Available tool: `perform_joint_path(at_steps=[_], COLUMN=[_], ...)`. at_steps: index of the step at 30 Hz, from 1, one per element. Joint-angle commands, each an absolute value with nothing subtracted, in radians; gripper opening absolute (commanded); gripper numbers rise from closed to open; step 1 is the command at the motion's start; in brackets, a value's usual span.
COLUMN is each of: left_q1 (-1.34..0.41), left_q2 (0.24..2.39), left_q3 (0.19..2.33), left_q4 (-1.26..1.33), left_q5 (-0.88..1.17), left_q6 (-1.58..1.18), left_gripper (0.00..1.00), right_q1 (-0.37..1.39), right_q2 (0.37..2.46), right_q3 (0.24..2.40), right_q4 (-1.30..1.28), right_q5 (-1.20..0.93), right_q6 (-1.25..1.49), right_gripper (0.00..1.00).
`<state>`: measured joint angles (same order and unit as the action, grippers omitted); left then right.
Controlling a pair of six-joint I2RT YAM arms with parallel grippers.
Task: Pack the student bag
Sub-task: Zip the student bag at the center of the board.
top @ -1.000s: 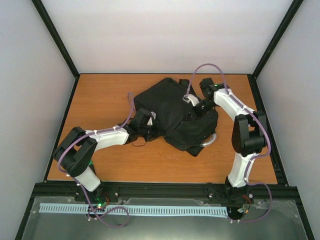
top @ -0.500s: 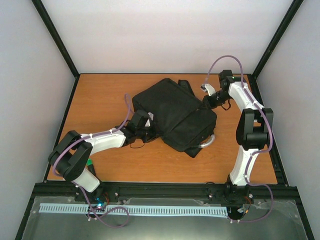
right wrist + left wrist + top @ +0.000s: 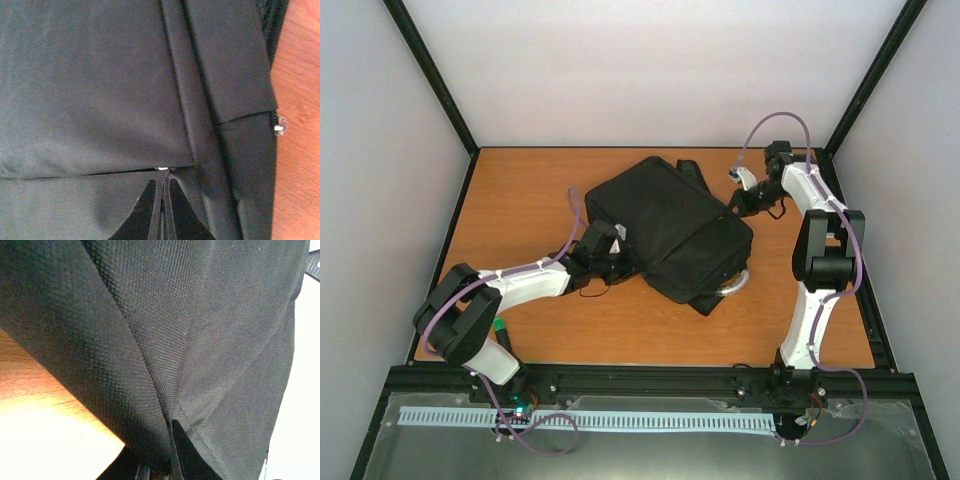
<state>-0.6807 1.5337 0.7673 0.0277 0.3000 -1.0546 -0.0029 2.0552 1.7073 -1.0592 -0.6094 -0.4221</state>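
The black student bag lies flat in the middle of the wooden table, its grey curved handle at the near right. My left gripper is at the bag's near left edge, shut on a fold of the bag's fabric; its fingertips pinch the cloth. My right gripper is at the bag's far right corner, shut on a zipper pull at the end of a zipper line across the fabric.
Black straps stick out at the bag's far edge. A small metal zipper piece hangs at the bag's side over bare table. A small green object sits by the left arm's base.
My right gripper has moved from over the bag's middle to its far right corner. The bag has flattened and shifted slightly. The left gripper has stayed put.
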Motion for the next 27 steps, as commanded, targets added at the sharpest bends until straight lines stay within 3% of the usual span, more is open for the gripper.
perform_joint_path(at_steps=[1,11,27], left_q1=[-0.684,-0.684,-0.684], left_q2=[1.504,1.497,1.488], left_q3=[0.744,0.733,0.723], left_q4=[-0.073,-0.084,-0.099], left_q5=[0.257,0.236,0.220], left_q6=[-1.024,-1.024,-1.014], left_gripper=[0.01,0.01,0.01], right_q1=[-0.052,-0.084,-0.141], right_q2=[2.099,2.141,2.116], right_q3=[1.766,1.767,1.759], right_q4=[-1.005,-0.933,-0.893], right_q5=[-0.520,-0.447,-0.510], right_q6=[-0.424,-0.391,-0.344], right_gripper=[0.03,0.03,0.04])
